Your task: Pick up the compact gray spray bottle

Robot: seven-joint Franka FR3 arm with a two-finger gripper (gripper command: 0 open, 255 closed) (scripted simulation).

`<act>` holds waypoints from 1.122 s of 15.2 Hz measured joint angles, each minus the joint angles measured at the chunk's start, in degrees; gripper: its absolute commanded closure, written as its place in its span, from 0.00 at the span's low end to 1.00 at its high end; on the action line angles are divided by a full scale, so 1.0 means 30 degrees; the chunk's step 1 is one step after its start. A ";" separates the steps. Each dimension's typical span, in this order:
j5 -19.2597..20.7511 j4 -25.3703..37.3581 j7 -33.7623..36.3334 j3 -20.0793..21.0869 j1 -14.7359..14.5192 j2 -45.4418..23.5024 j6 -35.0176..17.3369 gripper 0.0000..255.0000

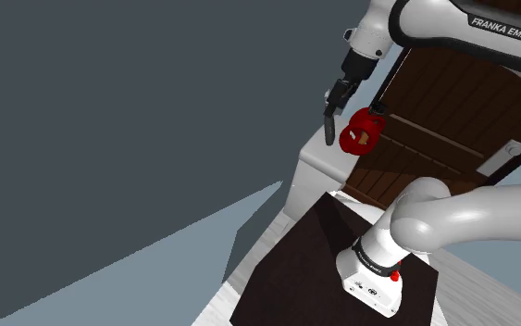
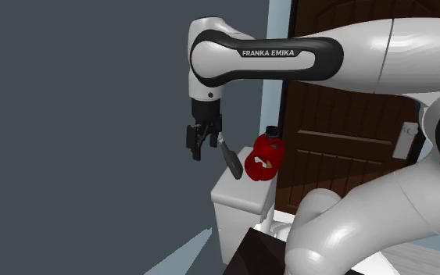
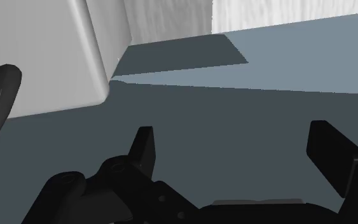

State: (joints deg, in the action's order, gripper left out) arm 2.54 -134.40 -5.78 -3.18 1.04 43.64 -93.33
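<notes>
I am watching from the side, and I am placing everything by the red bottle-shaped thing (image 2: 262, 158). On the second exterior view's left of this red thing, and a little higher, the black gripper (image 2: 201, 150) is hanging from the white arm and pointing down. In the wrist view its fingers (image 3: 143, 147) are standing wide apart with nothing between them, so the hand is holding nothing.

Between the gripper and the red thing, the small dark gray spray bottle (image 2: 230, 158) is standing tilted. Its top is leaning away from the red thing and its foot is just beside it. The white block (image 2: 237, 199) is carrying both, and the gray bottle is near the block's edge. I cannot tell if a finger is touching the bottle's top. Behind the red thing and to its right, a brown door (image 2: 343, 141) is standing.

I am judging that the approach is in hand and the grasp is not yet made. The next move is calling for a sideways shift toward the red thing, until the open fingers are framing the gray bottle, and then a gentle closing. A finger may push the red thing, because it is so near.
</notes>
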 measured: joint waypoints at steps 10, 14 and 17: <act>0.2576 -0.1551 -0.0369 -0.1304 0.1641 -0.1550 -0.5176 0.00; 0.3746 -0.1454 -0.0363 -0.1982 0.2453 -0.2882 -0.7573 0.00; 0.4626 -0.1448 -0.0356 -0.2591 0.3101 -0.3950 -0.9566 0.00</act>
State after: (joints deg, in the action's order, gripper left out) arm 16.41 -138.75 -6.85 -10.95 10.34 31.79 -122.03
